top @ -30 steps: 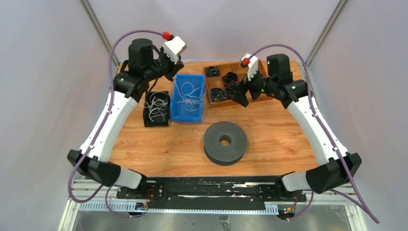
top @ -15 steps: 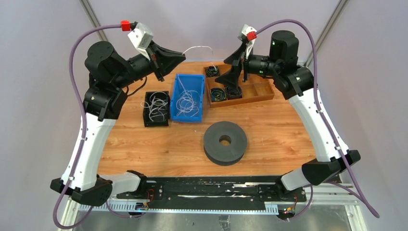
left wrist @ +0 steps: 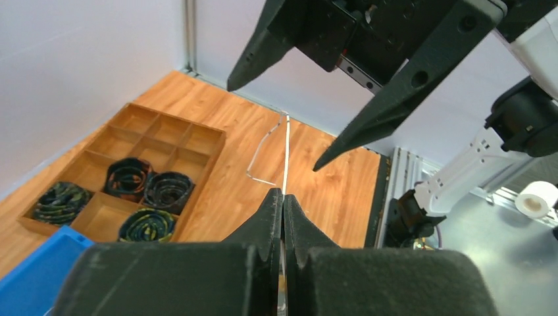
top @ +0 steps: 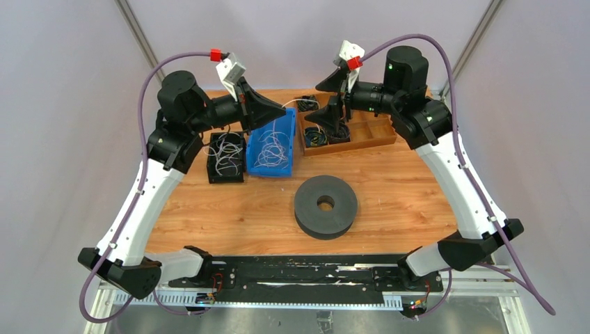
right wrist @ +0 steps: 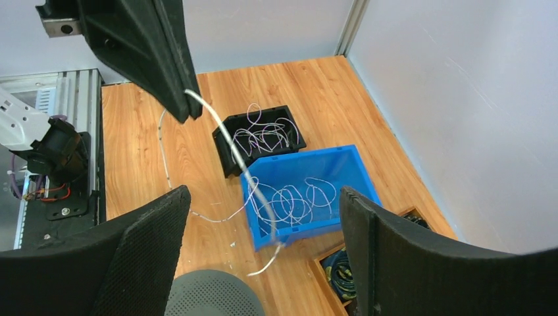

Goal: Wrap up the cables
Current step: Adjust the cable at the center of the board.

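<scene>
One cable [left wrist: 287, 151] in left jaws; blue bin [top: 273, 170], black bin [top: 226, 177], tray [top: 376, 129] below.

Clad in glossy white plastic shells along the long links of the left arm [top: 149, 202] and the right arm [top: 459, 181], with black at every joint. Behind the fingers, thick purple hoses [top: 142, 104], each ending in a red plug [top: 216, 55] beside a white angular camera bracket [top: 233, 69]. Matte black wedge-shaped fingers [left wrist: 266, 217] – grainy, tapering to points – on left gripper [top: 278, 108] and right gripper [top: 313, 103]. Round holes [left wrist: 420, 79] through the right pair.
</scene>
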`<state>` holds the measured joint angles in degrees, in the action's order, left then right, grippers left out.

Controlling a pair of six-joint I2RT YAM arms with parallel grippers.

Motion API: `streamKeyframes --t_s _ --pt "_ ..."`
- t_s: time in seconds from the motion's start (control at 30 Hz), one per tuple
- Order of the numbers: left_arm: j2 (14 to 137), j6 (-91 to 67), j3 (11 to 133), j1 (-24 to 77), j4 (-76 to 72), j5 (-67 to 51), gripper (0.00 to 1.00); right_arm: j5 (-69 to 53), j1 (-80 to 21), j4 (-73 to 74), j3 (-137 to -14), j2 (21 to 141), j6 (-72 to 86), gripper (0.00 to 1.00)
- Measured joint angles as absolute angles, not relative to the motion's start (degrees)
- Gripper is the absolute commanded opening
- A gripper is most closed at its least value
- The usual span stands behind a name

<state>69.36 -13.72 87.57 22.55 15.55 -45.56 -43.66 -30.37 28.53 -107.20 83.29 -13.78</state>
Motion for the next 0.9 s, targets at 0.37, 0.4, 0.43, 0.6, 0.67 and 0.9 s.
streamKeyframes --t_s 0.37,0.4,0.43,0.6,0.67,0.9 --pt "69.4 -11.6 84.9 25.2 16.7 -46.9 0.0 -42.9 -31.8 31.1 -106.7 83.2 -19.6 0.02" --pt "69.4 -11.4 84.5 25.3 16.8 -46.9 0.01 -42.9 -31.9 31.2 -106.1 83.0 -19.9 0.01" --pt "69.4 -11.3 84.3 25.3 16.8 -46.9 0.06 -42.8 -31.9 31.2 -105.6 82.9 -20.0 0.01" --pt "69.3 -9.6 79.6 25.3 14.2 -46.7 0.68 -40.0 -31.9 31.6 -104.0 81.4 -19.4 0.01" --pt "69.3 -8.6 76.3 25.3 12.9 -46.1 0.82 -37.3 -31.9 31.6 -104.0 80.0 -18.7 0.0" --pt "69.2 -0.7 68.8 24.3 14.2 -40.2 0.97 -28.8 -29.4 31.6 -105.6 74.4 -15.4 0.01"
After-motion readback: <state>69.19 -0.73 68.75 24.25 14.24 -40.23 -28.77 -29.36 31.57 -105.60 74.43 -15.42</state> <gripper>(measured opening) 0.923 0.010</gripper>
